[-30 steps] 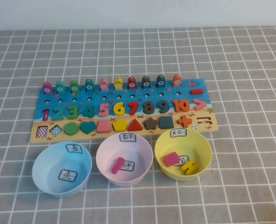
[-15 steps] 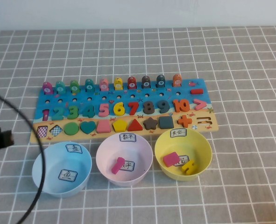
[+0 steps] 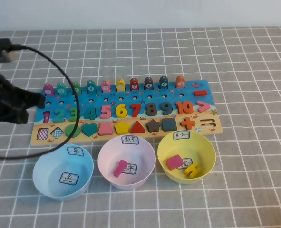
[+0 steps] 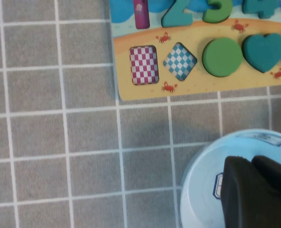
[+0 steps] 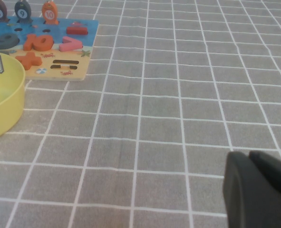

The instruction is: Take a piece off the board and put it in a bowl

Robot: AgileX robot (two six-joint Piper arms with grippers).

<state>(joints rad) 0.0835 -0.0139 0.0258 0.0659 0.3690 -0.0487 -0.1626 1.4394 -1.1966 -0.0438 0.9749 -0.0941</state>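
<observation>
so, board point(image 3: 126, 111): i see it lying flat, my landmark.
piece point(image 3: 47, 89): standing at the board's far left corner, first in the fish row.
bowl point(image 3: 45, 183): just off the board's near left edge, empty.
left gripper point(image 3: 35, 100): at the board's left end, near the piece, fingers pressed together, holding nothing.
right gripper point(image 5: 259, 187): low over bare cloth right of the board, fingers together, empty.

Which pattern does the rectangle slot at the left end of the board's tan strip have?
The rectangle slot has a magenta-and-white checkered pattern, clearest in the left wrist view.
</observation>
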